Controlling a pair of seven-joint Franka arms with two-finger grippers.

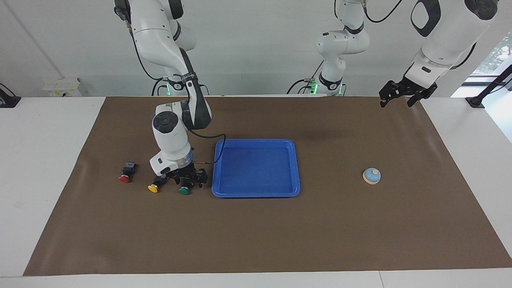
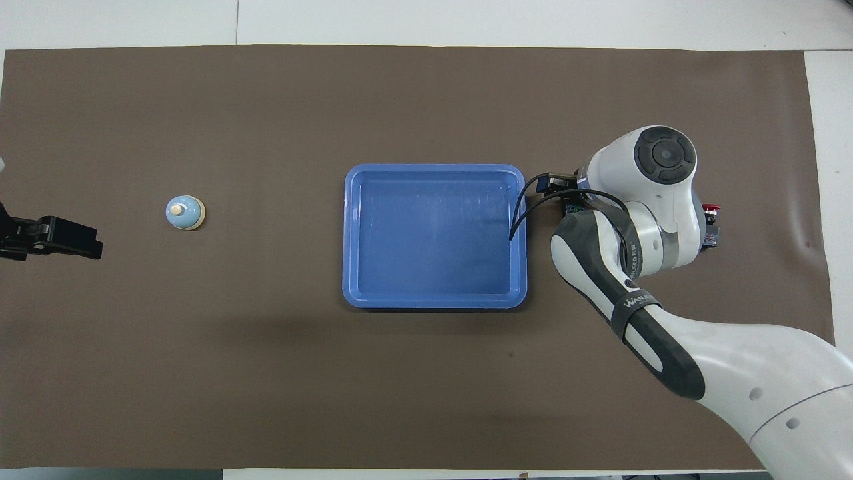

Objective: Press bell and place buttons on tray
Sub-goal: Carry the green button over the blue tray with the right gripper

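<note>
buttons sit beside the empty tray (image 1: pixel 256 143) toward the right arm's end; right gripper (image 1: pixel 187 179) straddles the green button (image 1: pixel 184 191), fingers spread, likely to grasp. left gripper (image 1: pixel 405 93) waits, released; bell (image 1: pixel 371 175) untouched.

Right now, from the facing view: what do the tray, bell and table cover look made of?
Tray: likely moulded plastic, uniform bright blue, rounded corners, faint sheen.
Bell: glossy light-blue dome, cream knob and base rim; painted metal or plastic, can't tell which.
Table cover: matte brown sheet, flat, slight ripples at the right arm's end; paper or thin vinyl.
</note>
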